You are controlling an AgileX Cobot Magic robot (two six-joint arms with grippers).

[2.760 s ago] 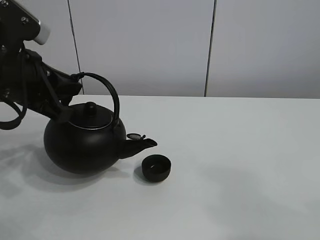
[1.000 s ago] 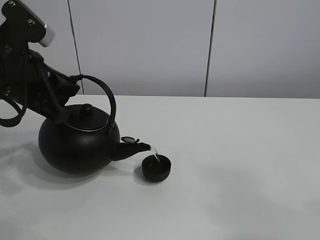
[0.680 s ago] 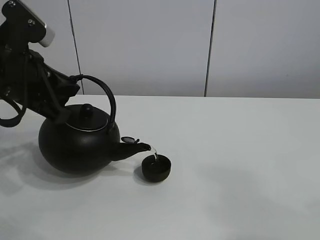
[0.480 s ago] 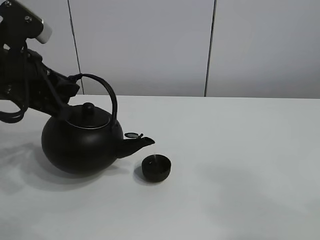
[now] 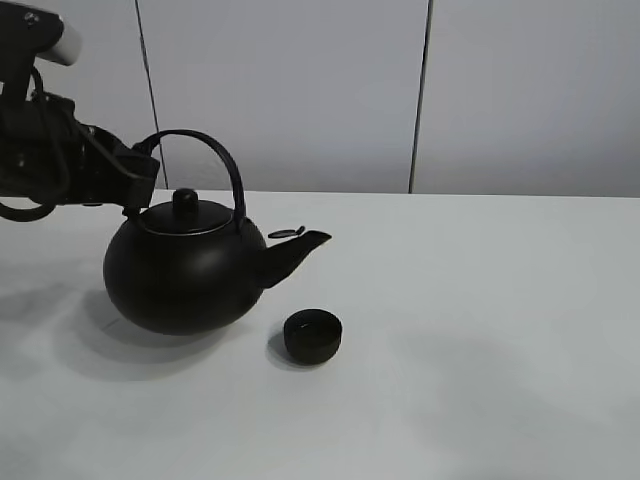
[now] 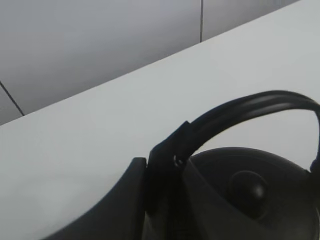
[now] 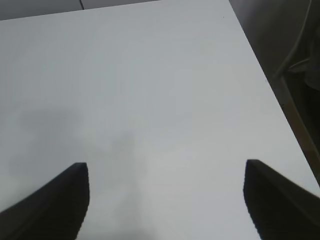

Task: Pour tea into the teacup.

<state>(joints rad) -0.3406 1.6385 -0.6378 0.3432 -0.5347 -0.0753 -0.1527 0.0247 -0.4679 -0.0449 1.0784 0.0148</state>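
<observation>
The small matte-black teacup [image 5: 312,336] stands on the white table [image 5: 480,300], just below and right of the kettle's spout. The big round black kettle [image 5: 185,275] is held level above the table, spout pointing right and up, no stream leaving it. My left gripper [image 5: 143,170] is shut on the left end of the kettle's arched handle [image 5: 210,150]; the left wrist view shows the handle [image 6: 240,112] clamped between the fingers [image 6: 160,170] above the lid. My right gripper [image 7: 165,200] is open and empty over bare table, out of the exterior view.
Grey wall panels [image 5: 300,90] stand behind the table. The table's right edge [image 7: 270,100] shows in the right wrist view, with dark floor and a chair-like frame beyond it.
The kettle was tilted and pouring a thin stream into the teacup; it has since tipped back upright, risen and shifted right, and the stream has stopped. The teacup has not moved.
</observation>
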